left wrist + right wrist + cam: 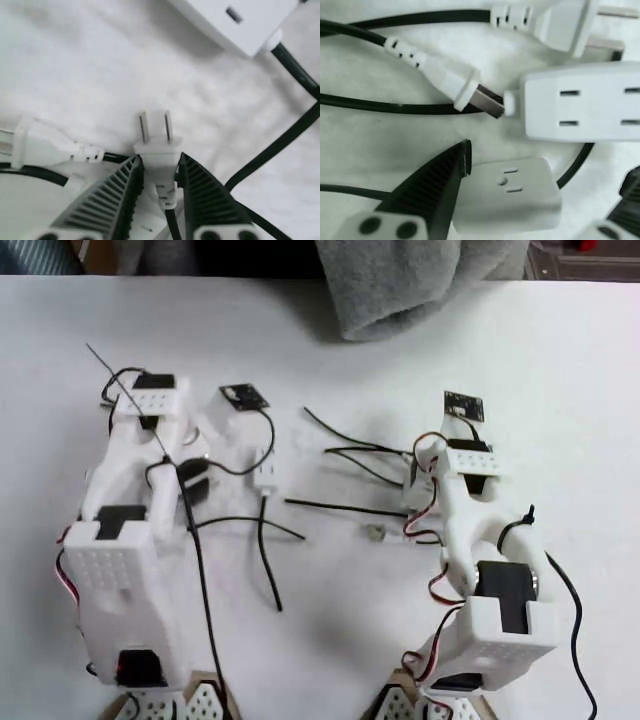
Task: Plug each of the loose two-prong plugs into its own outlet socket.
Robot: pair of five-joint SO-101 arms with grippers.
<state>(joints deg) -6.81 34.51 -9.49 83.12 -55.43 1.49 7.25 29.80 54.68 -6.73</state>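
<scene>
My left gripper is shut on a white two-prong plug. Its prongs point toward a white outlet block a short way off. A second white plug lies loose beside it. My right gripper is open around a small white socket block; one black finger touches its side and the other stands clear. Beyond it lies a white multi-slot outlet strip, with a loose plug resting prongs-first against its end. Another white plug lies farther off.
Black cords loop across the white table between the two arms. A white outlet strip sits mid-table next to the left arm. A grey cloth lies at the far edge. The right arm stands at the right.
</scene>
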